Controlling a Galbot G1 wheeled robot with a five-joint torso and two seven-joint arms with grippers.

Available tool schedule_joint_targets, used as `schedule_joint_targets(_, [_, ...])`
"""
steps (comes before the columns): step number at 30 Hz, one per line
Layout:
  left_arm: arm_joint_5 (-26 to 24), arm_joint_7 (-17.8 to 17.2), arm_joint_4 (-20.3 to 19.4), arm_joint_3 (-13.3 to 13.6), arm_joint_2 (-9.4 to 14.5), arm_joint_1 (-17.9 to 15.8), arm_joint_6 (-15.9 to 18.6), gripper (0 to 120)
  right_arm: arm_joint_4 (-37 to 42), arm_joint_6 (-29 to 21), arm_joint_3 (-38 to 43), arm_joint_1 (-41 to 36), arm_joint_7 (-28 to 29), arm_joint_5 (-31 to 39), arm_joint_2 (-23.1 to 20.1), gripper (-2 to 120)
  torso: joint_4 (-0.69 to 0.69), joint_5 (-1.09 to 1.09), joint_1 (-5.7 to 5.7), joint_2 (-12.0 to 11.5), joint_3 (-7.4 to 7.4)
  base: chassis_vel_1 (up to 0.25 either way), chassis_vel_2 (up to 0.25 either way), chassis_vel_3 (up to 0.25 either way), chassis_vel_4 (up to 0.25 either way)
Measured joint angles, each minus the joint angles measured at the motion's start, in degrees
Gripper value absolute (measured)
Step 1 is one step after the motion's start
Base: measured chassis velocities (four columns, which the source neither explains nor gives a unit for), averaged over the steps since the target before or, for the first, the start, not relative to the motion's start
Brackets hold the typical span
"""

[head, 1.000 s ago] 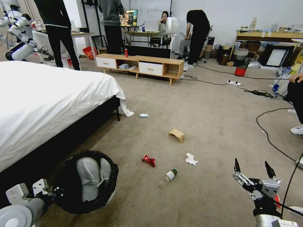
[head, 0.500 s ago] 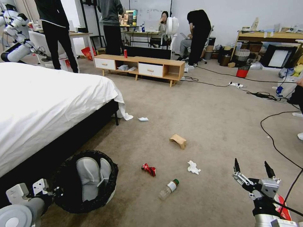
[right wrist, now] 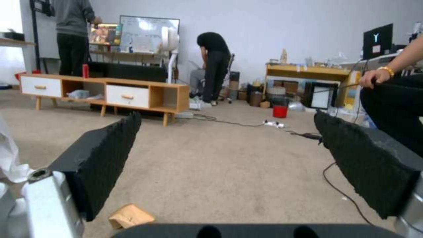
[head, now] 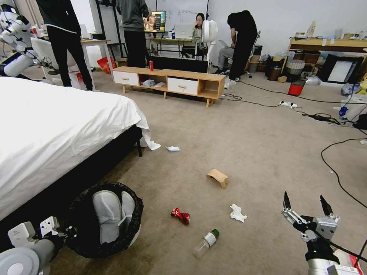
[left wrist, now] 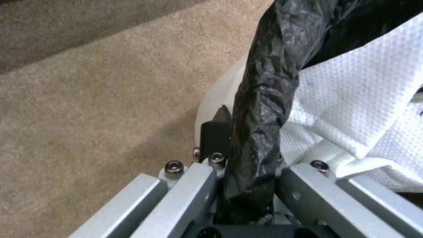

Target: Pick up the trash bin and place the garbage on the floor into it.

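The trash bin (head: 103, 219), pale grey with a black bag, hangs tilted at the lower left beside the bed, white tissue inside. My left gripper (head: 67, 232) is shut on its bagged rim (left wrist: 260, 109). On the floor (head: 248, 145) lies the garbage: a crumpled red can (head: 180, 215), a clear bottle (head: 205, 242) with a green cap, a white tissue (head: 237, 212), a tan cardboard piece (head: 218, 177) (right wrist: 131, 215) and a white paper scrap (head: 172, 148). My right gripper (head: 306, 202) is open at the lower right, above the carpet, right of the tissue.
A bed (head: 57, 122) with white sheets fills the left. A low wooden cabinet (head: 168, 82) with an upright red can (head: 151, 65) stands at the back. Black cables (head: 336, 168) cross the carpet on the right. People stand and sit behind.
The whole head view has shifted: the litter sits slightly lower and farther right, and the person at the right edge has slid out. Both grippers hold the same pose.
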Motion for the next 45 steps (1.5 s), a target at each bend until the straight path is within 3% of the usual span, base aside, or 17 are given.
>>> schedule_joint_targets(10, [0.00, 0.04, 0.02, 0.06, 0.06, 0.02, 0.00, 0, -0.02, -0.16, 0.01, 0.13, 0.49, 0.02, -0.19, 100, 0.00, 0.00, 0.00, 0.00, 0.00, 0.000, 0.000, 0.000, 0.000])
schedule_joint_targets(16, [0.00, 0.08, 0.00, 0.17, 0.07, 0.09, 0.00, 0, 1.08, -5.27, -1.00, -0.22, 4.28, 0.85, -1.51, 100, 0.00, 0.00, 0.00, 0.00, 0.00, 0.000, 0.000, 0.000, 0.000])
schedule_joint_targets(17, [0.00, 0.12, -0.01, 0.18, 0.12, 0.14, 0.00, 0, 2.00, -9.42, -1.86, -0.44, 6.34, 3.03, -2.63, 100, 0.00, 0.00, 0.00, 0.00, 0.00, 0.000, 0.000, 0.000, 0.000])
schedule_joint_targets(18, [0.00, 0.12, -0.01, 0.18, 0.12, 0.14, 0.00, 0, 2.00, -9.42, -1.86, -0.44, 6.34, 3.03, -2.63, 100, 0.00, 0.00, 0.00, 0.00, 0.00, 0.000, 0.000, 0.000, 0.000])
schedule_joint_targets(19, [0.00, 0.13, -0.01, 0.22, 0.16, 0.16, 0.00, 0, 2.78, -13.24, -2.66, -0.59, 8.25, 5.88, -3.66, 100, 0.00, 0.00, 0.00, 0.00, 0.00, 0.000, 0.000, 0.000, 0.000])
schedule_joint_targets(20, [0.00, 0.13, -0.01, 0.22, 0.16, 0.16, 0.00, 0, 2.78, -13.24, -2.66, -0.59, 8.25, 5.88, -3.66, 100, 0.00, 0.00, 0.00, 0.00, 0.00, 0.000, 0.000, 0.000, 0.000])
schedule_joint_targets(22, [0.00, 0.15, -0.02, 0.53, 0.24, 0.07, 0.00, 0, 4.46, -21.63, -4.53, -0.76, 13.21, 16.11, -6.37, 100, 0.00, 0.00, 0.00, 0.00, 0.00, 0.000, 0.000, 0.000, 0.000])
schedule_joint_targets(26, [-0.01, 0.15, -0.02, 0.76, 0.21, 0.08, 0.00, 0, 5.48, -27.45, -5.73, -0.75, 16.65, 24.13, -8.73, 100, -0.01, 0.00, 0.00, 0.00, 0.00, 0.000, 0.000, 0.000, 0.000])
schedule_joint_targets(28, [0.00, 0.12, 0.03, 0.87, 0.12, 0.23, 0.00, 0, 5.60, -34.26, -7.93, 0.83, 23.12, 36.63, -12.23, 100, 0.00, 0.01, 0.00, 0.00, 0.00, 0.000, 0.000, 0.000, 0.000])
schedule_joint_targets(30, [0.00, 0.10, 0.05, 0.87, 0.10, 0.25, 0.00, 0, 5.37, -35.22, -8.35, 1.19, 24.14, 38.89, -12.94, 100, 0.00, 0.00, 0.00, 0.00, 0.00, 0.000, 0.000, 0.000, 0.000])
schedule_joint_targets(31, [0.03, -0.03, 0.13, 0.94, -0.09, 0.39, 0.00, 0, 3.95, -37.59, -10.02, 2.68, 27.41, 45.16, -15.09, 100, 0.01, 0.00, 0.00, 0.00, 0.00, 0.000, 0.000, 0.000, 0.000])
schedule_joint_targets(34, [0.11, -0.06, 0.18, 0.95, -0.21, 0.43, 0.00, 0, 3.01, -37.98, -10.80, 3.35, 28.25, 46.89, -15.83, 100, 0.00, 0.00, 0.00, 0.00, 0.00, 0.000, 0.000, 0.000, 0.000])
schedule_joint_targets(36, [0.67, -0.15, 0.36, 0.96, -0.77, 0.71, 0.00, 0, -1.03, -39.92, -14.20, 6.11, 31.57, 53.24, -17.41, 100, 0.00, 0.00, 0.00, 0.00, 0.00, 0.000, 0.000, 0.000, 0.000])
schedule_joint_targets(45, [1.47, -0.19, 0.36, 0.40, -1.83, 1.65, 0.00, 0, -10.23, -41.51, -20.15, 11.79, 35.57, 58.99, -16.21, 100, 0.01, -0.01, 0.00, 0.00, 0.01, 0.000, 0.000, 0.000, 0.000])
